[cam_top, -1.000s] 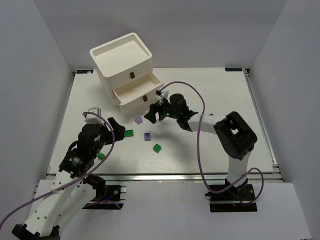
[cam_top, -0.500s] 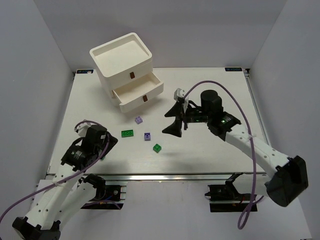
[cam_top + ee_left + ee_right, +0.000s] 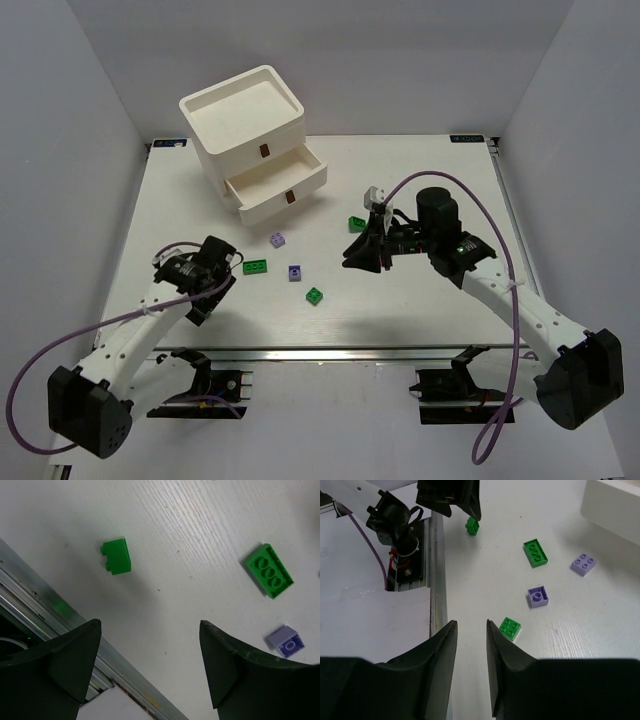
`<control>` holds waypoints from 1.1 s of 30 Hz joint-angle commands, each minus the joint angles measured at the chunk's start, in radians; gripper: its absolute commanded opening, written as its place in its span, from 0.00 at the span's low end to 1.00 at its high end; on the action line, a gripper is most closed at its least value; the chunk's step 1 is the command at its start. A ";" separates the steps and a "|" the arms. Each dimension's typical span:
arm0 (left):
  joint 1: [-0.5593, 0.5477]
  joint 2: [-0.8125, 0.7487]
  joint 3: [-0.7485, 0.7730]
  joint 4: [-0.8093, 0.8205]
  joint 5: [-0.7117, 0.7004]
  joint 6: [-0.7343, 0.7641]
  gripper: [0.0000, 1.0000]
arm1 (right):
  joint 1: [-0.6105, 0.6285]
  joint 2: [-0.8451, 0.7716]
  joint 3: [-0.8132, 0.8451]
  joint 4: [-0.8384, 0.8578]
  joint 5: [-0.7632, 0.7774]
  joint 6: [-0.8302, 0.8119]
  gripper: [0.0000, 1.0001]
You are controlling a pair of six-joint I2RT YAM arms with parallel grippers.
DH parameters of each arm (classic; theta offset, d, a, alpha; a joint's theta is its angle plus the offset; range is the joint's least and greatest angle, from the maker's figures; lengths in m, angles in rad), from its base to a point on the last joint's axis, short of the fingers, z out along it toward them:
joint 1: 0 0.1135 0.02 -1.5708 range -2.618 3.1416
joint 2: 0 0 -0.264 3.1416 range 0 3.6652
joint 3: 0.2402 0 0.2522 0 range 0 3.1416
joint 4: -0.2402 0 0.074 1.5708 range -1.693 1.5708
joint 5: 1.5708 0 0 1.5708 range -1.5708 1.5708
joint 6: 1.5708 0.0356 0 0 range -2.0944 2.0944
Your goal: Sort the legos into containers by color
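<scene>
The white drawer unit (image 3: 250, 125) stands at the back left, with one drawer (image 3: 272, 182) pulled out. Loose legos lie mid-table: a long green brick (image 3: 256, 266) (image 3: 269, 571) (image 3: 535, 553), a light purple brick (image 3: 278, 240) (image 3: 583, 564), a darker purple one (image 3: 295, 272) (image 3: 538, 595) (image 3: 286, 641), a square green one (image 3: 315, 296) (image 3: 510, 628) and another green one (image 3: 356, 224). A small green brick (image 3: 116, 556) (image 3: 473, 526) lies by the front rail. My left gripper (image 3: 220, 276) (image 3: 149, 626) hangs wide open over bare table. My right gripper (image 3: 360, 252) (image 3: 471, 630) holds nothing, its jaws a narrow gap apart.
The metal front rail (image 3: 45, 605) (image 3: 436, 555) runs just beside my left gripper. White walls close in the table on both sides and at the back. The drawer unit's corner (image 3: 615, 505) shows at the upper right of the right wrist view.
My right arm has swung back from the drawers towards the table's middle and its jaws have narrowed. A green brick now shows behind it. My left gripper has shifted forward and stays open.
</scene>
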State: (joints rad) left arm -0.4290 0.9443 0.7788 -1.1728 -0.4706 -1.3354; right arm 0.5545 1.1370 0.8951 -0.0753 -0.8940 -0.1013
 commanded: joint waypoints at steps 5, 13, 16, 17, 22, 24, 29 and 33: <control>0.065 0.131 -0.001 0.090 -0.030 0.027 0.90 | -0.034 -0.029 0.033 -0.035 -0.042 -0.008 0.39; 0.188 0.197 -0.064 0.205 0.036 0.128 0.91 | -0.077 -0.025 0.028 -0.038 -0.054 -0.008 0.42; 0.235 0.208 -0.091 0.257 0.073 0.165 0.91 | -0.094 -0.025 0.028 -0.038 -0.065 -0.008 0.42; 0.245 0.220 -0.099 0.280 0.082 0.174 0.91 | -0.097 -0.023 0.027 -0.038 -0.065 -0.008 0.42; 0.297 0.275 -0.108 0.331 0.121 0.222 0.84 | -0.116 -0.020 0.027 -0.038 -0.066 -0.008 0.42; 0.312 0.300 -0.108 0.346 0.131 0.235 0.81 | -0.126 -0.020 0.025 -0.037 -0.071 -0.008 0.42; 0.348 0.317 -0.108 0.378 0.164 0.258 0.66 | -0.139 -0.013 0.024 -0.038 -0.079 -0.008 0.42; 0.378 0.309 -0.119 0.392 0.185 0.289 0.56 | -0.148 -0.008 0.025 -0.040 -0.089 -0.008 0.42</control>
State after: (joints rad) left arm -0.0711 1.2720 0.6716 -0.8124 -0.3119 -1.0805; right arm 0.4164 1.1320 0.8955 -0.1181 -0.9512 -0.1051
